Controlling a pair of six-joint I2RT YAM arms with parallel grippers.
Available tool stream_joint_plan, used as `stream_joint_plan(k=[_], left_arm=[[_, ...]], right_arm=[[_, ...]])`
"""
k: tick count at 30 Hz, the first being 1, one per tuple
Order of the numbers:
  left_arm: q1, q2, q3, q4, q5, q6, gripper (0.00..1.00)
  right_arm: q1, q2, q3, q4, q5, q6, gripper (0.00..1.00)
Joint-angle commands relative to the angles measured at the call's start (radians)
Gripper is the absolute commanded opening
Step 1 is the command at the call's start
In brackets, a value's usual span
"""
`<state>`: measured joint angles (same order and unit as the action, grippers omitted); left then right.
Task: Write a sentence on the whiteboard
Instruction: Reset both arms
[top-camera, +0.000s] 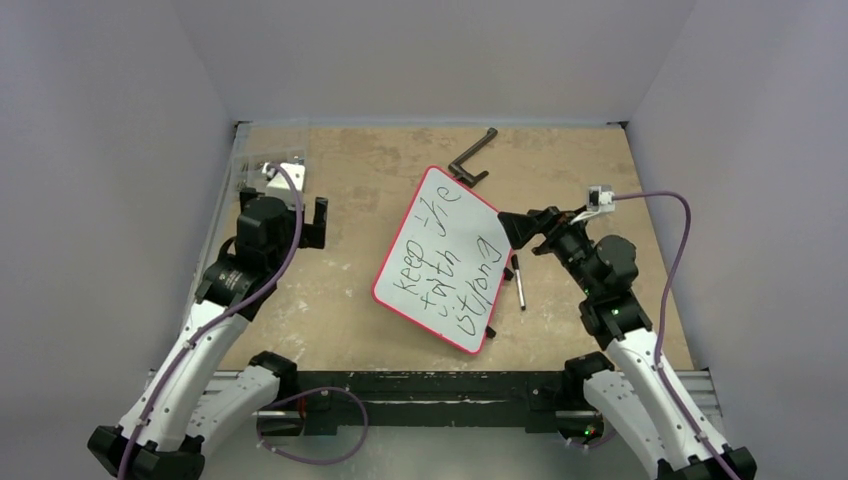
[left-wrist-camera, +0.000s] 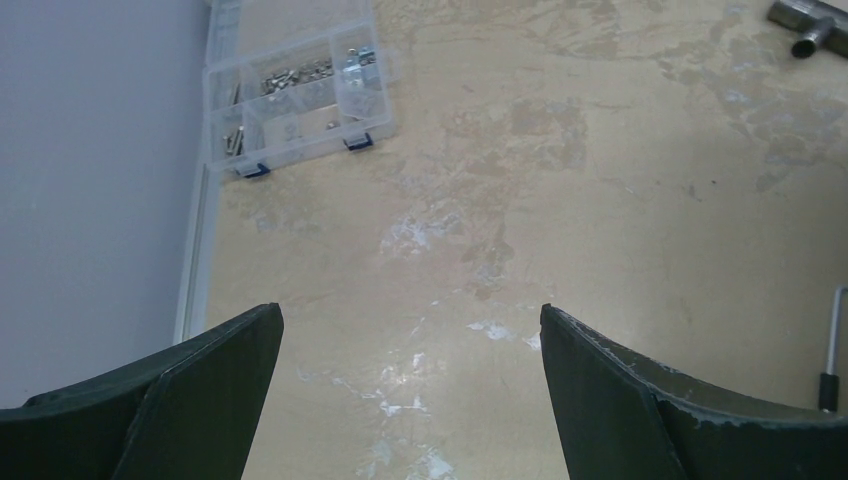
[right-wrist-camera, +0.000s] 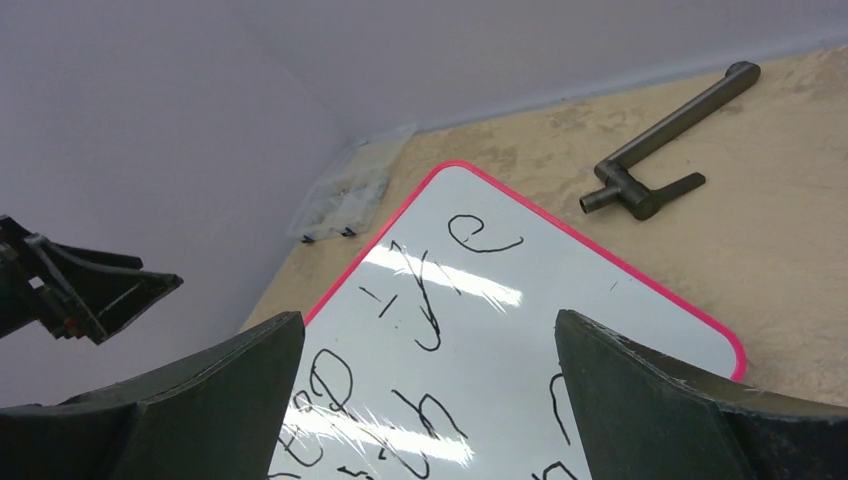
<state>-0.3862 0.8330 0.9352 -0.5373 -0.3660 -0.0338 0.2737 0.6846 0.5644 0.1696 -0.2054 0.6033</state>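
The whiteboard (top-camera: 425, 215) lies tilted in the middle of the table, red-rimmed, with small black feet on its right edge. The sentence (top-camera: 445, 262) is in black handwriting in three lines, roughly "keep the faith strong". A marker (top-camera: 519, 283) lies on the table just right of the board. My right gripper (top-camera: 520, 230) hangs open over the board's right edge. In the right wrist view the right gripper (right-wrist-camera: 429, 317) frames the whiteboard (right-wrist-camera: 600, 290) and part of the sentence (right-wrist-camera: 485, 235), holding nothing. My left gripper (top-camera: 318, 226) is open over bare table left of the board, its jaws (left-wrist-camera: 410, 312) empty.
A dark metal T-shaped handle (top-camera: 474, 160) lies behind the board, also in the right wrist view (right-wrist-camera: 655, 165). A clear parts box (left-wrist-camera: 295, 95) sits at the far left corner (top-camera: 262, 170). Grey walls close in the left, right and back sides.
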Motion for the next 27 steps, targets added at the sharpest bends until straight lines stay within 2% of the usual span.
stream_joint_plan(k=[1,7,11,17,25,27], left_arm=[[0.044,-0.045,-0.052,0.115,-0.084,0.001,1.0],[0.069,-0.16,-0.3,0.428,-0.103,0.129,1.0],[0.085,-0.138,-0.381,0.58,-0.153,0.169,1.0],[0.186,0.042,-0.427,0.685,-0.032,0.057,1.0],[0.296,0.336,-0.548,1.106,0.219,0.043,1.0],[0.307,0.365,-0.538,1.136,0.216,0.015,1.0]], right_arm=[[-0.004,-0.095,-0.079,0.099,-0.031,-0.044,0.99],[-0.005,-0.214,-0.165,0.053,0.099,-0.09,0.99],[-0.004,-0.279,-0.214,0.081,0.169,-0.112,0.99],[-0.004,-0.289,-0.229,0.096,0.202,-0.106,0.99],[-0.004,-0.324,-0.248,0.1,0.209,-0.057,0.99],[-0.004,-0.333,-0.249,0.092,0.208,-0.052,0.99]])
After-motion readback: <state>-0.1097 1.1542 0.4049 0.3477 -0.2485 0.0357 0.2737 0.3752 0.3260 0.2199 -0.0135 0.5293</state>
